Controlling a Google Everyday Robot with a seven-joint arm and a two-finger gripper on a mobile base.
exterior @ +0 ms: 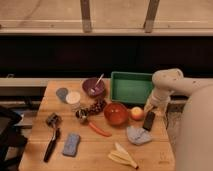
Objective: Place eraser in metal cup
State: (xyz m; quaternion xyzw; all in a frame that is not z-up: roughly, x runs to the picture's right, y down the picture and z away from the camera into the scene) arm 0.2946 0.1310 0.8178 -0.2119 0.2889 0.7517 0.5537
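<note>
Wooden table [100, 152] holds the eraser [149, 121] just beneath the open end effector [151, 108].

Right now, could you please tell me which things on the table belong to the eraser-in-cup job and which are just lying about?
Job in hand: eraser; metal cup; pincer, open just above the eraser.

Lying about: purple bowl; green tray; orange bowl; orange fruit; grapes; grey cloth; banana; blue-grey pad; black-handled tool.
</note>
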